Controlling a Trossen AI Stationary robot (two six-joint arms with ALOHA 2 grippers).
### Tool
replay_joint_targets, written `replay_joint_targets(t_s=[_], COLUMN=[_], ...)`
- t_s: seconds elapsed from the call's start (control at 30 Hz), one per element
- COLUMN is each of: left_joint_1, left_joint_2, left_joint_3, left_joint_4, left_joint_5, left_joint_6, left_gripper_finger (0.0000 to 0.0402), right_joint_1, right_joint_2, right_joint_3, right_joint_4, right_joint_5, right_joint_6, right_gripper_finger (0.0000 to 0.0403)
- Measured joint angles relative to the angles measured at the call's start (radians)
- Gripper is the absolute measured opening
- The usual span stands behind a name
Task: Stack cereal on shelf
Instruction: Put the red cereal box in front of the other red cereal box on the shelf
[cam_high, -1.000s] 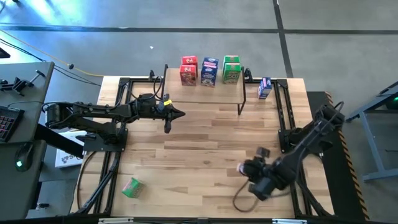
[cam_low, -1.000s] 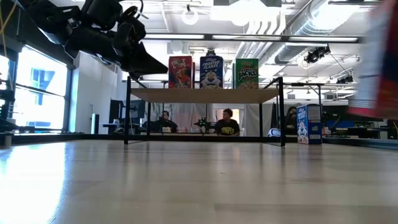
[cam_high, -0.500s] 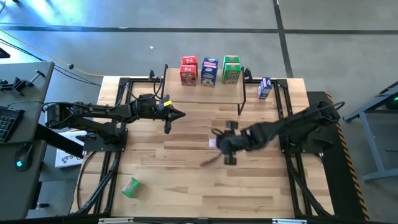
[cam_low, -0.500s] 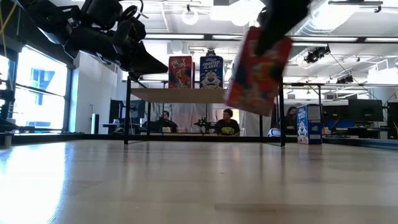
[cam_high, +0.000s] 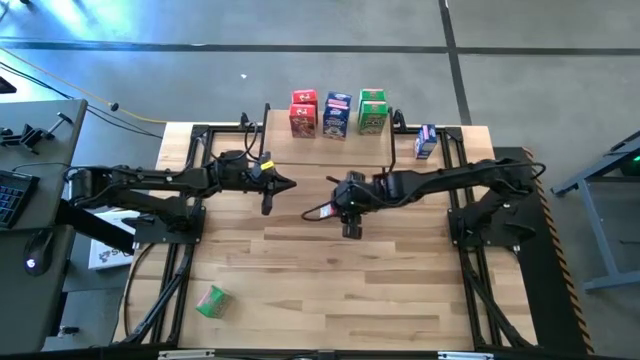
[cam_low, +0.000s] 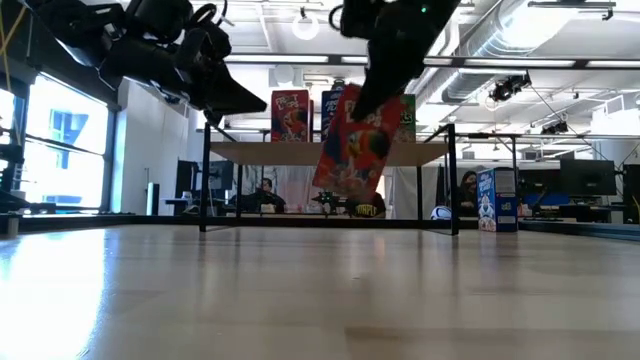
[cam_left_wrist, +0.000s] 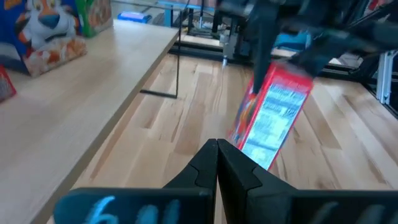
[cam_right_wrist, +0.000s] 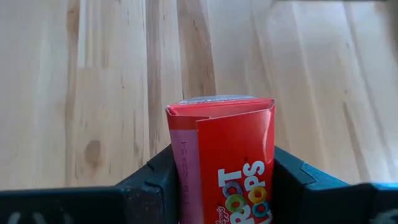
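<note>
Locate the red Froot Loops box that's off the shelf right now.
The red Froot Loops box hangs tilted above mid-table, clamped in the right pincer, in front of the shelf and across from the left pincer.

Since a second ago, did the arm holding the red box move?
Yes. The right pincer, shut on the red cereal box, swung from the table's near right corner toward the shelf, which stayed put. It now hangs mid-table, just in front of it.

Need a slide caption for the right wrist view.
Right end effector grips a red cereal box above the wooden table.
</note>
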Motion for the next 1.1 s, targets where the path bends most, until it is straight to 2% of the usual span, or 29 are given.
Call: replay_joint_targets(t_s=[0.33, 0.6, 0.73, 0.83, 0.97, 1.1], left_joint_1=[-0.03, -0.079, -0.097, -0.101, -0.101, -0.102], left_joint_2=[-0.068, -0.062, -0.062, -0.062, -0.061, -0.051], left_joint_3=[0.0, 0.0, 0.0, 0.0, 0.0, 0.016], left_joint_4=[-0.069, -0.091, -0.091, -0.087, -0.066, -0.063], left_joint_5=[0.0, 0.0, 0.0, 0.0, -0.001, -0.001], left_joint_6=[0.031, 0.003, 0.004, 0.005, 0.004, -0.013], left_gripper_finger=[0.0, 0.0002, 0.0016, 0.0032, 0.0038, 0.0015], right_joint_1=[-0.077, -0.107, -0.103, -0.087, -0.047, 0.012], right_joint_2=[0.101, 0.154, 0.148, 0.134, 0.09, 0.016], right_joint_3=[0.0, 0.0, 0.007, 0.054, 0.148, 0.126], right_joint_4=[0.136, 0.197, 0.233, 0.195, 0.027, -0.021], right_joint_5=[-0.013, -0.044, -0.034, -0.032, -0.004, 0.088], right_joint_6=[-0.027, -0.032, -0.059, -0.1, -0.128, -0.135], right_gripper_finger=[0.0159, 0.0233, 0.0269, 0.0279, 0.0263, 0.0193])
